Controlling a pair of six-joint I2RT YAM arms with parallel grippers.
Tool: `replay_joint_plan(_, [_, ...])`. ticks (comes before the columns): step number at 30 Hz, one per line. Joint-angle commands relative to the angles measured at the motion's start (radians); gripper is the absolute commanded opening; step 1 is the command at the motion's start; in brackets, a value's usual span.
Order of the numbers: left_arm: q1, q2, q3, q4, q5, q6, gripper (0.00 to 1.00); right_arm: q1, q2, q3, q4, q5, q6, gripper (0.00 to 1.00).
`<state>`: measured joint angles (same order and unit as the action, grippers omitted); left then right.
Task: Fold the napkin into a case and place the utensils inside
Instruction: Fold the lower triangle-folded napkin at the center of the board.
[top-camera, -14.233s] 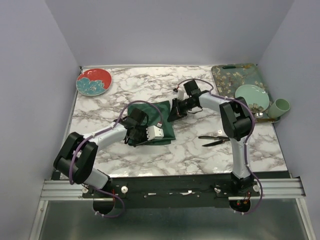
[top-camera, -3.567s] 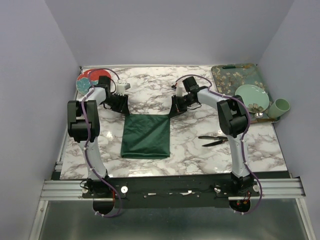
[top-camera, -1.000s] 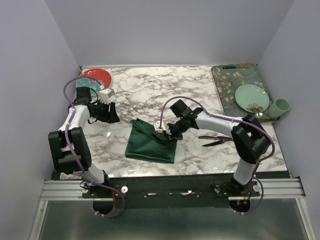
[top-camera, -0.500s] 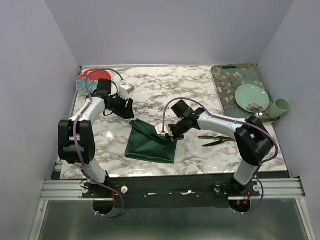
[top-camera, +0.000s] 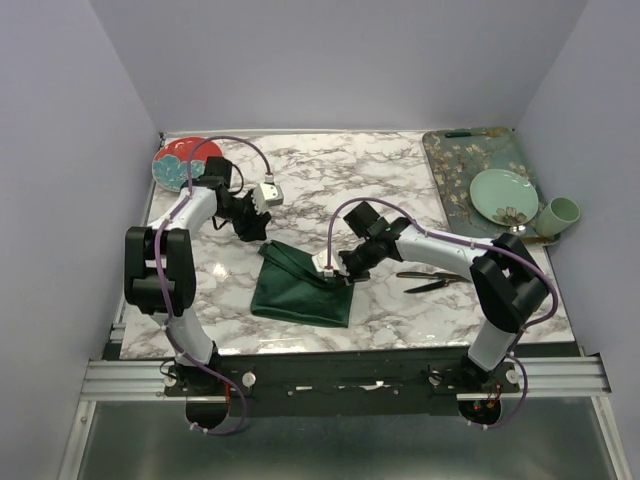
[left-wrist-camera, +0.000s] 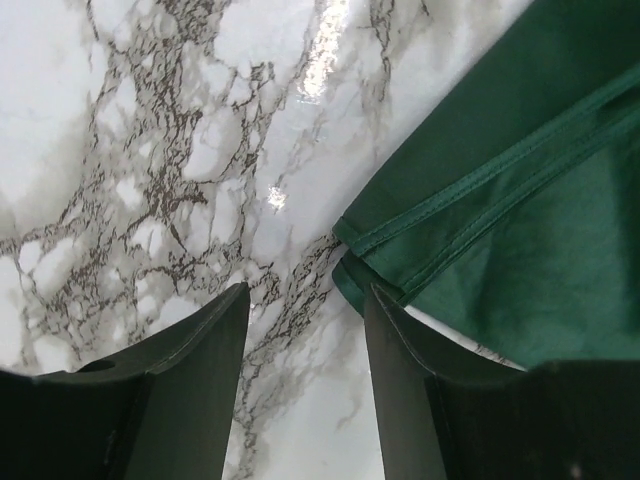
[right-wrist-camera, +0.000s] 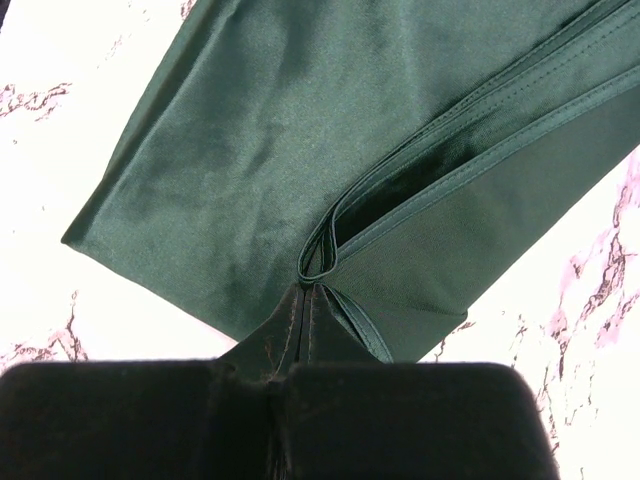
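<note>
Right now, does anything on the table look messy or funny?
The napkin lies crooked instead of as a neat rectangle. Its right side is bunched into a loose fold where the right fingers pinch it. Nothing looks spilled or broken.

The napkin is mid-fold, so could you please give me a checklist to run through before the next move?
1. Grip: the right gripper is shut on an edge of the napkin: ok.
2. Free arm: the left gripper is open and empty: ok.
3. The napkin's corner sits between the left gripper's fingers: not ok; it lies just ahead of them.
4. The napkin lies flat on the table: not ok; its far side is bunched toward the right gripper.
5. The utensils are clear of the cloth: ok; they lie to its right.
6. Folded layers lined up: cannot tell.
</note>
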<state>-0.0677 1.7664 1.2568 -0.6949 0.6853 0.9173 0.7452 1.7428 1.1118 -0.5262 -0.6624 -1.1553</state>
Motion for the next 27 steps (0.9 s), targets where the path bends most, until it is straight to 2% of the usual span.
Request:
replay_joint_plan(1, [-0.003, 0.007, 0.015, -0.091, 0.083, 0.327, 0.57, 0.003, -0.031, -0.017, -0.031, -0.011, -0.03, 0.0])
replay_joint_plan(6, [-0.027, 0.033, 0.033, -0.13, 0.077, 0.468, 0.55, 0.005, -0.031, -0.018, -0.031, -0.008, -0.035, 0.0])
replay_joint_plan(11, [-0.05, 0.05, 0.035, -0.156, 0.063, 0.543, 0.52, 0.003, -0.034, -0.017, -0.031, -0.009, -0.034, 0.01])
replay_joint_plan(17, [-0.078, 0.053, 0.013, -0.15, 0.049, 0.565, 0.49, 0.003, -0.034, -0.02, -0.032, -0.008, -0.038, 0.01])
replay_joint_plan(21, [-0.086, 0.054, 0.009, -0.152, 0.043, 0.572, 0.4, 0.003, -0.035, -0.023, -0.032, -0.006, -0.041, 0.01])
replay_joint_plan(27, [-0.098, 0.053, -0.002, -0.163, 0.017, 0.606, 0.38, 0.003, -0.039, -0.026, -0.032, -0.005, -0.047, 0.01])
